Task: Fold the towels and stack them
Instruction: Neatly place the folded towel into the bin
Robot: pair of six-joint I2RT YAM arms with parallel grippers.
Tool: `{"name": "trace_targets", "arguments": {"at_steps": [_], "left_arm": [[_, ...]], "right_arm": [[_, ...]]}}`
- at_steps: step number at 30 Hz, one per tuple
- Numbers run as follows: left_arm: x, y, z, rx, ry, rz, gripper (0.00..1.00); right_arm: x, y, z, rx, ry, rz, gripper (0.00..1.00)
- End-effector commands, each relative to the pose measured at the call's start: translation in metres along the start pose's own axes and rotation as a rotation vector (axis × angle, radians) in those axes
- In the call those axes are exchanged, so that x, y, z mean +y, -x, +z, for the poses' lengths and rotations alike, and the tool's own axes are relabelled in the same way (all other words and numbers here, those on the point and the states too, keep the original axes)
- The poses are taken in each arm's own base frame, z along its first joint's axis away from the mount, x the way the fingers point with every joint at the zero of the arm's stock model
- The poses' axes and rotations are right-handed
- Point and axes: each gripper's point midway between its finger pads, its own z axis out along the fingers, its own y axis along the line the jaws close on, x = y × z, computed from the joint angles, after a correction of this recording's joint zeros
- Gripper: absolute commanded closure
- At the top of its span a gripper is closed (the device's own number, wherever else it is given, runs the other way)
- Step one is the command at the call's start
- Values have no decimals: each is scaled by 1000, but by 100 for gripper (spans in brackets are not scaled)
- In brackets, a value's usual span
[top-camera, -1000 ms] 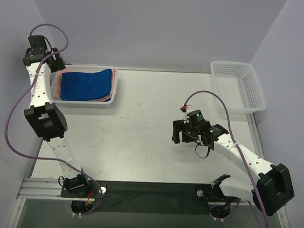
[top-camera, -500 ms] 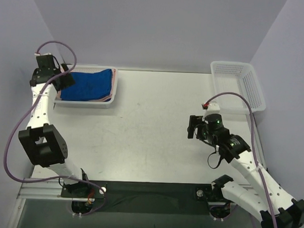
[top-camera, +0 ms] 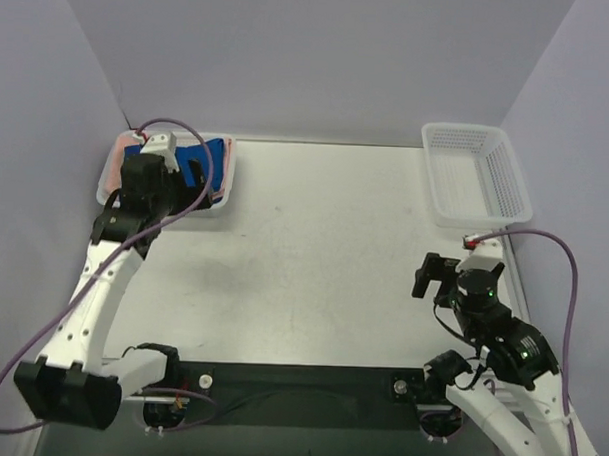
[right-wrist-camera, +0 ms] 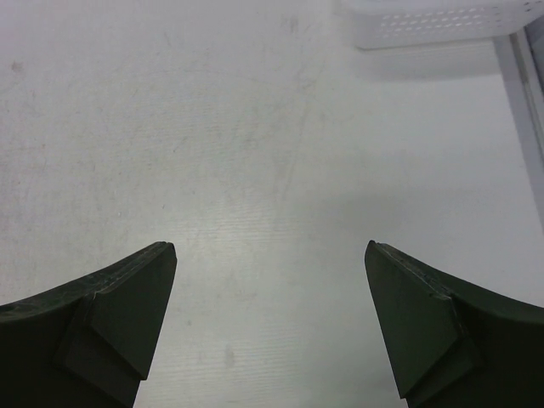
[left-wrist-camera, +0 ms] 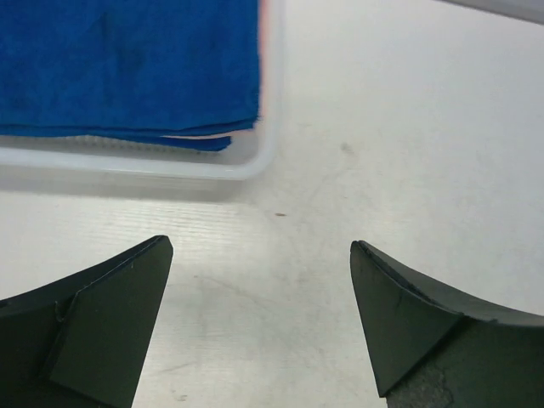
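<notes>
The royal-blue towel (left-wrist-camera: pixel 127 59) lies folded flat in the white mesh basket (left-wrist-camera: pixel 246 166) at the far left corner of the table (left-wrist-camera: pixel 408 127). It is plain terry, its layered edges stacked along the side nearest my left gripper (left-wrist-camera: pixel 261 255). Its long axis runs along the basket's length, left to right across the table. A salmon-pink towel (top-camera: pixel 110 171) lies under it, showing only as thin strips at the ends. My left hand hangs spread and empty just in front of that basket. My right gripper (right-wrist-camera: pixel 269 251) is also released, holding nothing, over bare table near the other basket (right-wrist-camera: pixel 433 25), well apart from the towels.
</notes>
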Motion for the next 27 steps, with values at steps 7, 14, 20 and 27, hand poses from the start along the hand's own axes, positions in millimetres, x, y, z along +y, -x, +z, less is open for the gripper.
{"name": "trace_targets", "arguments": {"at_steps": [7,14,20,27], "left_arm": [[-6,-6,-162,-288,-136,-106,3],[46,-54,-247,-402,-35,-178,2],[60,-72,-289,-443,-36,-230,3],[66,-88,-288,-434,-33,-281,3]], "right_arm": [[-58,36,-74,-183,-139,106,0],[-71,36,-106,-310,-76,189,0],[-85,41,-142,-449,-9,202,0],[-88,40,-158,-496,39,185,0]]}}
